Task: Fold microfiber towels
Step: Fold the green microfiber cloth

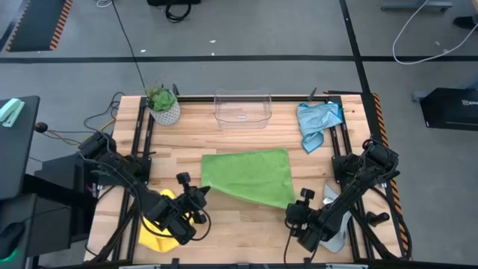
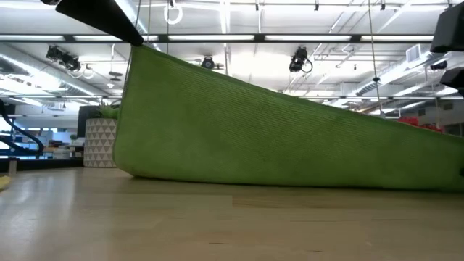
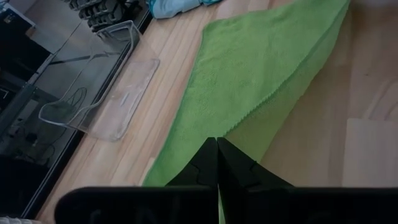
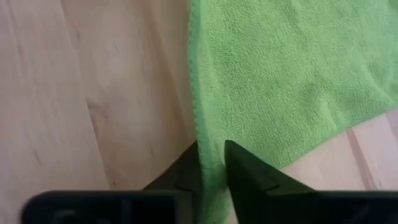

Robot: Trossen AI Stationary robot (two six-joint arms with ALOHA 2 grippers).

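The bright green towel [image 1: 249,175] lies spread in the middle of the table. Its near left corner is raised, and in the low view the cloth [image 2: 275,130] slopes from that high corner down to the table. My left gripper [image 1: 200,196] is shut on that corner. My right gripper [image 1: 299,202] is at the towel's near right corner, its fingers closed over the hem. A yellow towel [image 1: 155,233] lies under my left arm, and a pale grey one [image 1: 337,228] lies under my right arm. A light blue towel [image 1: 317,121] lies crumpled at the far right. My left gripper pinches the green towel's near left corner [image 3: 231,129] between its two fingers, slanting down from the near left. The corner is lifted clear of the table, and the cloth runs down from it to the far part, which rests on the wood. My right gripper has the towel's hem [image 4: 208,134] near the near right corner between its two fingers [image 4: 245,165], which slant down from above and lie along the edge. The cloth around them is raised off the table.
A clear plastic bin [image 1: 243,108] stands at the far middle edge, and a potted plant [image 1: 164,104] stands at the far left. Bare wood [image 1: 246,224] shows near the front edge between my two arms.
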